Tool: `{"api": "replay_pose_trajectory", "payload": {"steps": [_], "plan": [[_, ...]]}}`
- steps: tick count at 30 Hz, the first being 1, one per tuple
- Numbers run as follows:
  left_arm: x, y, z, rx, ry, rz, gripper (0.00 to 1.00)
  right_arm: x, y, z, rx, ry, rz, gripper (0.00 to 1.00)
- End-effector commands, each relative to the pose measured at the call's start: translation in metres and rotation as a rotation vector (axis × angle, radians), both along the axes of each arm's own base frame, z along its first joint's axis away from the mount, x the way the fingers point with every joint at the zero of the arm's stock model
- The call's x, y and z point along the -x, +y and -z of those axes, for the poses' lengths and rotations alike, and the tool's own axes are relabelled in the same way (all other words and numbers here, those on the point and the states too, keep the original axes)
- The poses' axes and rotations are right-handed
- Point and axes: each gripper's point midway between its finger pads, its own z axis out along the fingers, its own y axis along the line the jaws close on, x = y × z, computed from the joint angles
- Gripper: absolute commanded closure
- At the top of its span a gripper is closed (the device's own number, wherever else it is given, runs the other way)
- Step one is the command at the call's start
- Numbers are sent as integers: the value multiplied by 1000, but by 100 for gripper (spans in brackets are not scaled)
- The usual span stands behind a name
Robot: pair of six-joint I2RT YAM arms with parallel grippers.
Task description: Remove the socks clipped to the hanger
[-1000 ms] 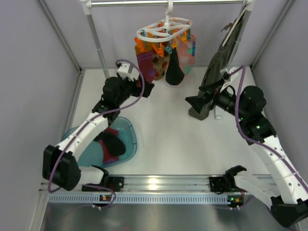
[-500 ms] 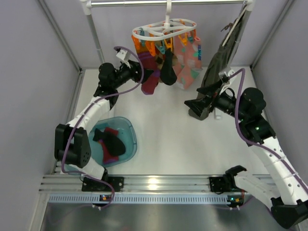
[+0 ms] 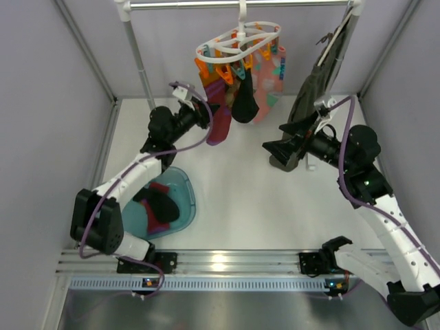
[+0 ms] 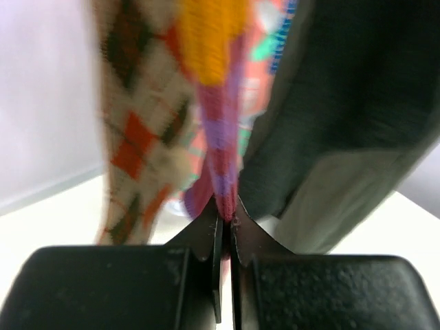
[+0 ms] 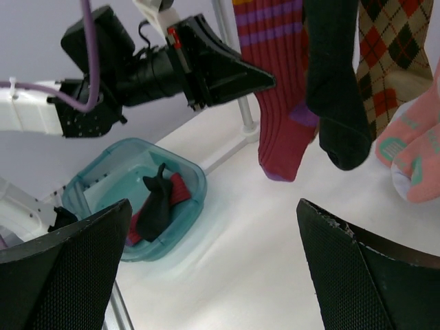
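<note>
The white hanger (image 3: 237, 42) with orange and teal clips hangs from the rail. Several socks dangle from it: a maroon sock (image 3: 220, 125) with purple stripes, a black sock (image 3: 245, 104) and a pink patterned sock (image 3: 269, 81). My left gripper (image 3: 208, 114) is shut on the side edge of the maroon sock (image 4: 218, 161), with the fabric pinched between the fingertips (image 4: 206, 230). An argyle sock (image 4: 137, 137) and the black sock (image 4: 344, 82) hang to its right. My right gripper (image 5: 213, 204) is open and holds nothing, facing the maroon sock (image 5: 282, 130) from a distance.
A teal basin (image 3: 189, 189) at the near left holds a black and a red sock. A long olive garment (image 3: 313, 89) hangs at the right, just behind my right arm. Rack poles stand at the back left (image 3: 141, 69) and back right.
My left gripper went from wide open to shut on the maroon sock. The left arm shifted near the hanger, and the hanger and socks swung.
</note>
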Motion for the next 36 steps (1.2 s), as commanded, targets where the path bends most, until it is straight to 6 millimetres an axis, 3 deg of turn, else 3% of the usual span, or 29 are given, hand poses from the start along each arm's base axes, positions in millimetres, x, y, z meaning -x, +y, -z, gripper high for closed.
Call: {"api": "replay_pose_trajectory", "payload": {"steps": [1, 2, 7, 11, 13, 14, 15, 17, 18, 19, 22, 23, 24, 25, 30, 31, 36], "plan": [[28, 2, -46, 45, -158, -184, 100, 27, -6, -58, -112, -142, -36, 0], [53, -18, -54, 59, -178, -146, 100, 30, -7, -63, -119, -148, -34, 1], [85, -46, -47, 58, -161, -222, 100, 44, -19, -88, -147, -158, 6, 0], [106, -84, -41, 11, -158, -262, 100, 41, -21, -111, -125, -136, 27, 5], [99, -91, -24, -71, -154, -351, 100, 33, -23, -108, -97, -86, 65, 7], [107, -104, -32, -65, -164, -349, 100, 28, -24, -116, -83, -94, 80, 8], [106, -107, -29, -97, -169, -377, 100, 24, -25, -112, -63, -65, 99, 9], [102, -125, -21, -131, -170, -378, 100, 17, -26, -122, -41, -65, 120, 12], [98, -129, -18, -149, -174, -388, 100, 12, -26, -115, -11, -23, 136, 14], [93, -138, -4, -187, -173, -388, 100, 7, -24, -123, 7, -36, 139, 16], [84, -150, -5, -227, -203, -404, 100, 2, -25, -133, 71, -46, 180, 20], [80, -158, 5, -270, -213, -410, 100, -12, -19, -124, 113, -16, 192, 21], [78, -162, -3, -263, -225, -418, 100, -15, -11, -122, 145, -11, 205, 22], [76, -166, -2, -275, -233, -420, 100, -22, -3, -131, 174, -36, 204, 23], [68, -186, 4, -342, -281, -415, 100, -32, 25, -118, 287, 10, 232, 28], [66, -186, 6, -355, -287, -424, 100, -43, 29, -117, 305, 18, 262, 30], [59, -191, 18, -426, -312, -440, 100, -68, 40, -96, 418, 29, 426, 33]]}}
